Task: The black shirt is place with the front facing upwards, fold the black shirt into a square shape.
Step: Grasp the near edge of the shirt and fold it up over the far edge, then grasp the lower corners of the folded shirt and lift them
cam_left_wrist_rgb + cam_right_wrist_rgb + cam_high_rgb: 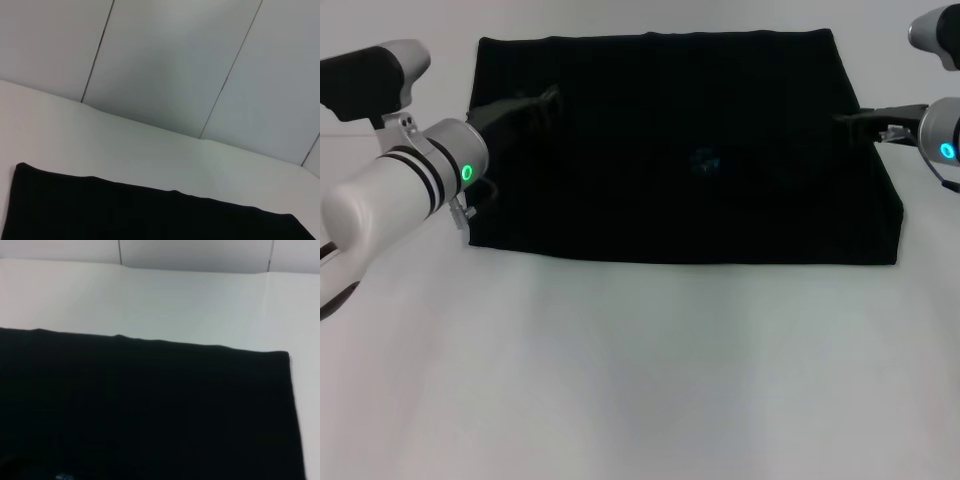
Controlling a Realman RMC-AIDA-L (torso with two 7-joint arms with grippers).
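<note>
The shirt (680,150) lies flat on the white table (640,370) as a wide dark rectangle, far edge straight, near edge slightly slanted; a small blue speck shows near its middle. L arm comes in from the left side, white forearm w/ green ring light, wrist angled inward so the left end effector (535,105) sits over the shirt's far-left part, well above the cloth; black fingers blend w/ the fabric, so can't tell if spread or closed. R arm reaches in from the right edge, blue ring light on wrist, right end effector (855,125) at the shirt's right edge, about mid-height; finger state also can't be told. Wrist views: shirt's far hem and corners on the table, grey panelled wall (175,60) behind. Nothing else on the table near the shirt.
</note>
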